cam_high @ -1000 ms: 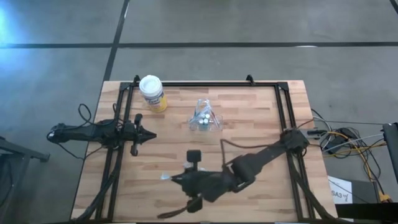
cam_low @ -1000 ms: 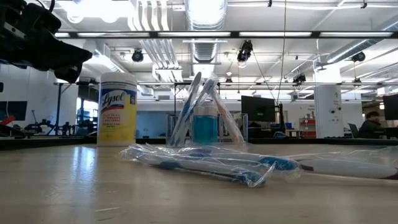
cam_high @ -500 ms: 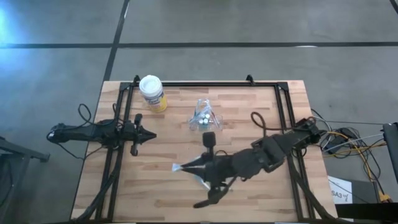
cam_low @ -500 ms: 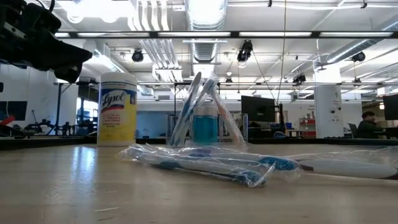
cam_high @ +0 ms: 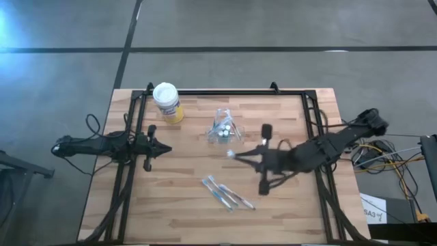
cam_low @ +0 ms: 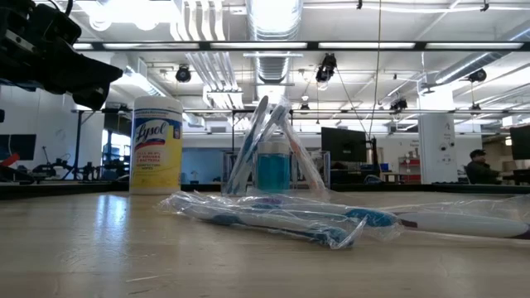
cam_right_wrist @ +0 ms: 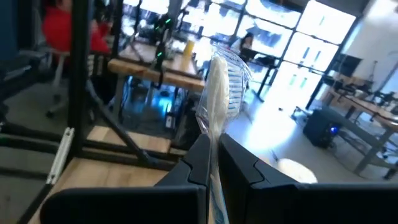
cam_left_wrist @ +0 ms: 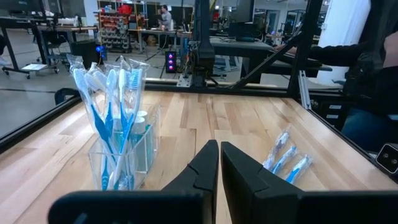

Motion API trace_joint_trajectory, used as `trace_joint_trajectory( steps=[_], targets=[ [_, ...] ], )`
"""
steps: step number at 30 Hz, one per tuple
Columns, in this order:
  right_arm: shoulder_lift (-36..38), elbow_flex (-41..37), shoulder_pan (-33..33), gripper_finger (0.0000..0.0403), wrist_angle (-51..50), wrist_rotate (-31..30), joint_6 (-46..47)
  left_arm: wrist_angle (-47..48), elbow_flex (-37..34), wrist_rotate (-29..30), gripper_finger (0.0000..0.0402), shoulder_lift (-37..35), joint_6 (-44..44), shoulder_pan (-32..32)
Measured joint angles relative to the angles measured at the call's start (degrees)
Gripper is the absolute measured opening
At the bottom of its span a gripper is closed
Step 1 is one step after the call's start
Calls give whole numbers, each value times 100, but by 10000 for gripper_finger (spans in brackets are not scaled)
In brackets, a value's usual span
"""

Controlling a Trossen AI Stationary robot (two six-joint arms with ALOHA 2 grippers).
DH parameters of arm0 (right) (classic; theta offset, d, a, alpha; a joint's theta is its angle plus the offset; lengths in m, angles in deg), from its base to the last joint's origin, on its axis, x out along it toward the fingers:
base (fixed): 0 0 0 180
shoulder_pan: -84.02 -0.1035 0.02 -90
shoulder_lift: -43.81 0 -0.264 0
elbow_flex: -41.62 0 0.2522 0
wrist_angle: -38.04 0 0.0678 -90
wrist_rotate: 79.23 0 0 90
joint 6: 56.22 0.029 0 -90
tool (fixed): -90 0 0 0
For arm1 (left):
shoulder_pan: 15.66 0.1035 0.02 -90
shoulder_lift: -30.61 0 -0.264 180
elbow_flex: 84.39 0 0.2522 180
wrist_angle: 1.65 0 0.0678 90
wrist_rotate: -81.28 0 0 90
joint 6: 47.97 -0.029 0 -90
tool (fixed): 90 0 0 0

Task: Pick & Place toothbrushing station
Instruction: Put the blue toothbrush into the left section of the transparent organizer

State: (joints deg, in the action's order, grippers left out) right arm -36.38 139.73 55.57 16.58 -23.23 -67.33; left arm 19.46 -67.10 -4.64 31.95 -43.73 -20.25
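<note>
The toothbrushing station (cam_high: 223,130) is a clear holder with blue and white toothbrushes, standing on the table's far middle; it also shows in the low view (cam_low: 270,157) and the left wrist view (cam_left_wrist: 118,146). My right gripper (cam_high: 239,156) is just near and right of it, above the table, shut on a plastic-wrapped toothbrush (cam_right_wrist: 221,87). Several more wrapped toothbrushes (cam_high: 225,193) lie flat on the table nearer the front edge. My left gripper (cam_high: 167,148) waits shut and empty at the table's left, pointing toward the holder. My right gripper pinches the wrapped toothbrush's handle (cam_right_wrist: 213,163) between its two fingers. The brush runs forward along the fingers, and its wrapped head end (cam_right_wrist: 225,74) sticks out past the fingertips. The fingers come level from the table's right. The brush is lifted clear of the table.
A yellow canister with a white lid (cam_high: 167,102) stands at the far left of the holder. A black frame (cam_high: 225,91) runs along the table's far and side edges. Bare wood lies between the holder and the loose toothbrushes.
My right gripper has gone from the table's near edge toward the far edge and the right, up to the holder, staying shut on the wrapped toothbrush and carrying it clear of the table. The loose toothbrushes it stood over now show.
</note>
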Motion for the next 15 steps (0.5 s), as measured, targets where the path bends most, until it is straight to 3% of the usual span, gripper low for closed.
trace_joint_trajectory(
  steps=[5, 8, 15],
  targets=[
    [1251, -2054, 37, 13, 1782, 18, -92, 14, 0, 0, 25, 0, -83, 0],
    [1829, -3167, 77, 13, 2583, 503, -140, 15, 0, 0, 24, 0, -154, 1],
    [3051, -5116, 192, 13, 3994, 1001, -185, -27, -6, 2, 19, 0, -705, 1]
  ],
)
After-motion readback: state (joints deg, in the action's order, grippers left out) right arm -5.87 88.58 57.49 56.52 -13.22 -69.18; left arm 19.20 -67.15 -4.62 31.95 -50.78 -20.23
